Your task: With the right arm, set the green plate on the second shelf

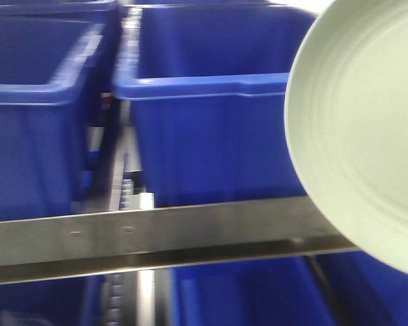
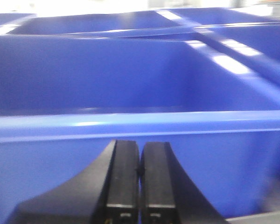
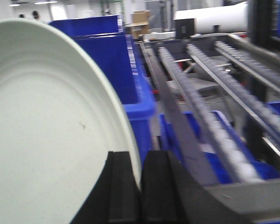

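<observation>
Holding the green plate [image 3: 46,140] by its rim, your right pincer [image 3: 141,158] is squeezed tight. Lift it slowly over the metal rail [image 1: 156,234].

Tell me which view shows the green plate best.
Right wrist: the green plate fills the left half, its rim pinched by the right gripper. Front view shows its ringed face at the right, cut by the frame edge. Left wrist shows only blue bins and the shut left gripper, no plate.

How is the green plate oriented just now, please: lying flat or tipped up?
Tipped up: the green plate faces the front camera, its rim pinched in the right gripper.
</observation>
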Robot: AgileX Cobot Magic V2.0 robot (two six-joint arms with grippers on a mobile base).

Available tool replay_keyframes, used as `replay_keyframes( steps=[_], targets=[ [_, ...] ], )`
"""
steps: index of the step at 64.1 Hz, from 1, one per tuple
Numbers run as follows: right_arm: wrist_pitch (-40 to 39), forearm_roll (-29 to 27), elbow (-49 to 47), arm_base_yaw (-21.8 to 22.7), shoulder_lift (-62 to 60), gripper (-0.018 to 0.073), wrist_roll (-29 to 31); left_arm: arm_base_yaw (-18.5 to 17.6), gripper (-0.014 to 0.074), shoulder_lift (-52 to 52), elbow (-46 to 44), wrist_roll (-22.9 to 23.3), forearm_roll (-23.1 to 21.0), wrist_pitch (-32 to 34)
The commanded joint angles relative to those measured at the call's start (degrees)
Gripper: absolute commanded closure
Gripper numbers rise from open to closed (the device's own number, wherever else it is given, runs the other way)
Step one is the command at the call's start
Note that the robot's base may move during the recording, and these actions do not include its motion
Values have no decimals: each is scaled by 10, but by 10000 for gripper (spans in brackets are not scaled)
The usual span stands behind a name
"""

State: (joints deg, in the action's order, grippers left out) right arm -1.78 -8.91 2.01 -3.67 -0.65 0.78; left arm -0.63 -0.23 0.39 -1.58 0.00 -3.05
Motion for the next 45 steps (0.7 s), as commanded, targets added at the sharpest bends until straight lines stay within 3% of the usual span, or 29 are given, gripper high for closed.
replay_keyframes(
  steps=[1,45],
  targets=[
    [-64,-7,-15,3,-6,501,0,-3,466,-8,23,1,0,47],
    [-64,-7,-15,3,-6,501,0,-3,466,-8,23,1,0,47]
  ],
)
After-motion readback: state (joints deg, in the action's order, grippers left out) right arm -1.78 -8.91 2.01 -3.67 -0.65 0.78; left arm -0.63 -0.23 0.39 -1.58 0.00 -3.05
